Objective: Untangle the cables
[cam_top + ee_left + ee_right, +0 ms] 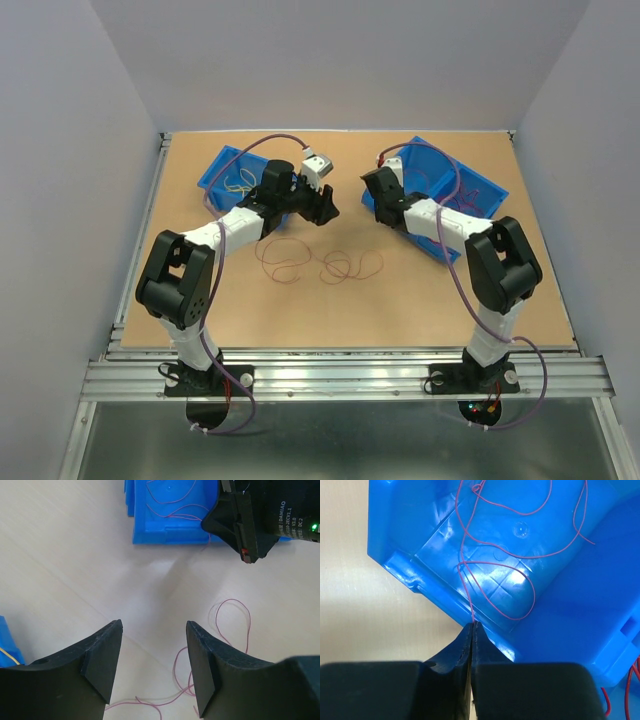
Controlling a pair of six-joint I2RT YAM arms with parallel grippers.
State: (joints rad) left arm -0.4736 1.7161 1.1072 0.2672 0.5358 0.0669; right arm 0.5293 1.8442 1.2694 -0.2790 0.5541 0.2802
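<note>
Where the top camera looks down, dark red cables (300, 258) lie in loose loops on the table (420, 300) between the arms. Yellowish ones sit in the left blue bin (214, 182). The left gripper (325, 209) and right gripper (374, 192) hang near each other, the right one at the edge of the right blue bin (482, 190).

From the left wrist, the fingers (102, 662) stand spread with nothing between them, and red loops lie on the table just beside the right-hand finger.

From the right wrist, the fingers (462, 645) are pressed together, pinching one of the cables. It runs up into the bin, where more red curls lie.
</note>
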